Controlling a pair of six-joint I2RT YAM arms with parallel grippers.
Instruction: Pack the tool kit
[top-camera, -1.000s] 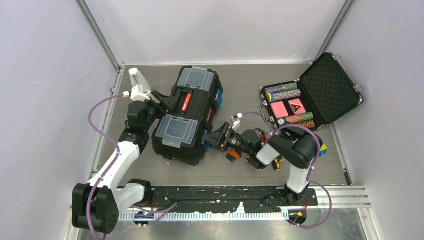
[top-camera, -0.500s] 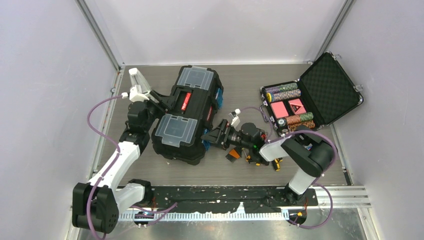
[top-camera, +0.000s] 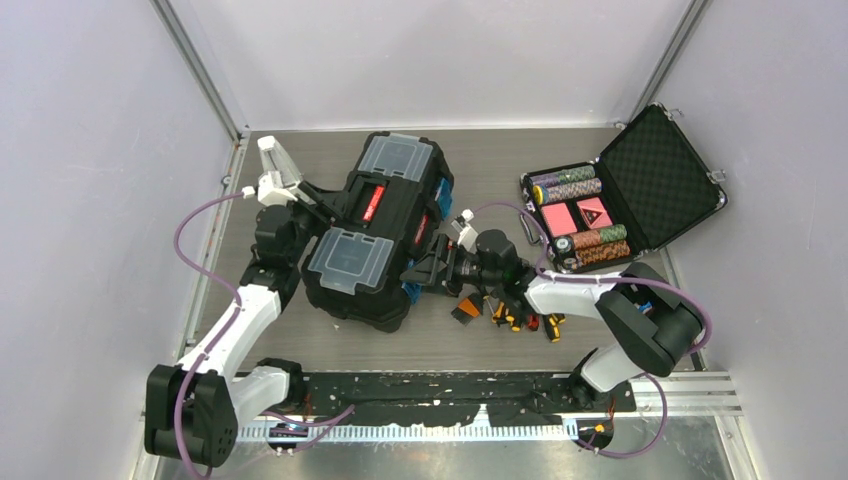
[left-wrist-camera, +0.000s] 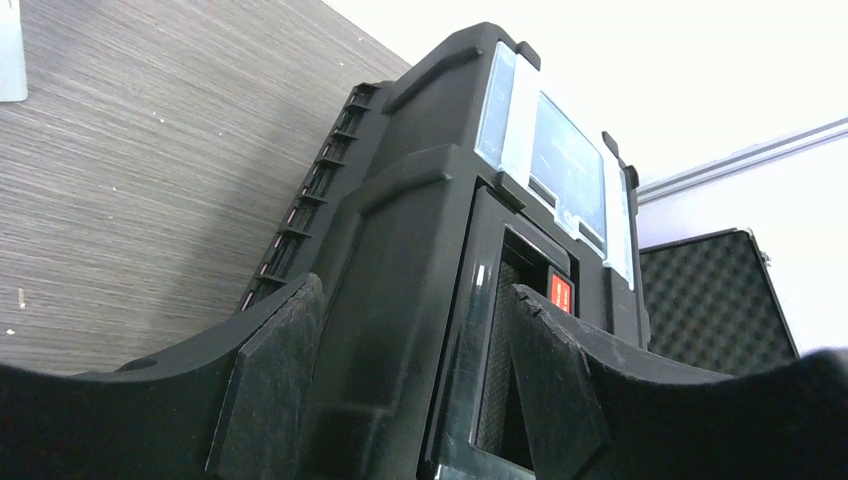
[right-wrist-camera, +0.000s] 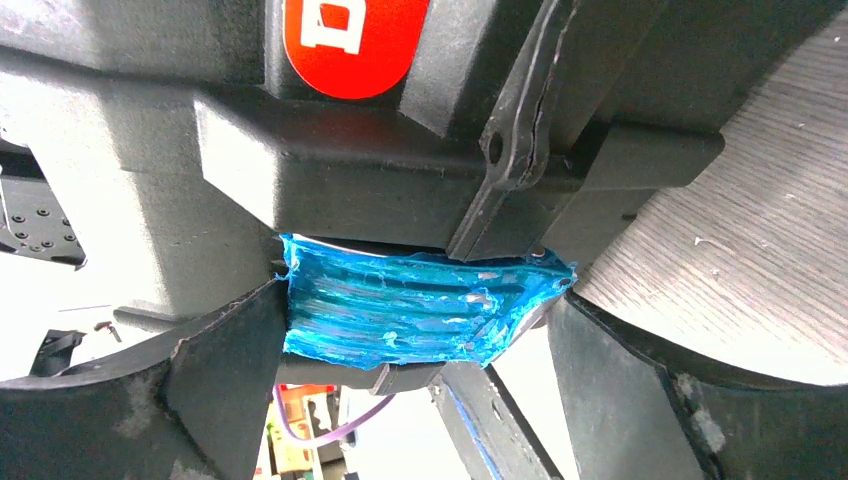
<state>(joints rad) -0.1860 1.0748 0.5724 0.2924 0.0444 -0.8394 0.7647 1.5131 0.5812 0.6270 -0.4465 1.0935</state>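
Two robot arms close in on the black toolbox (top-camera: 375, 230), which lies at an angle on the left half of the table (top-camera: 500, 160), lid compartments facing up. Over the past second the right arm's elbow has swung to the right and toward the front, while the right gripper (right-wrist-camera: 420, 330) has stayed at the box's right-hand face. Its jaws are spread wide, one on each side of a blue latch (right-wrist-camera: 400, 300) without squeezing it. One finger sits just at the latch's edge and the other stands a little clear. On the left side of the box, the left gripper (left-wrist-camera: 410, 370) has tightened slightly and now pinches a raised section of the lid beside the red-labelled handle (top-camera: 372, 203), apparently steadying the box. The far end of the box also appears to have swung a touch to the right.

The change suggests the latch is the step in hand. The orange-and-black screwdrivers (top-camera: 510, 318) lie loose on the table just right of the box, beneath the right arm, so packing proper looks not yet begun. The open poker-chip case (top-camera: 650, 170) sits well apart at the far right
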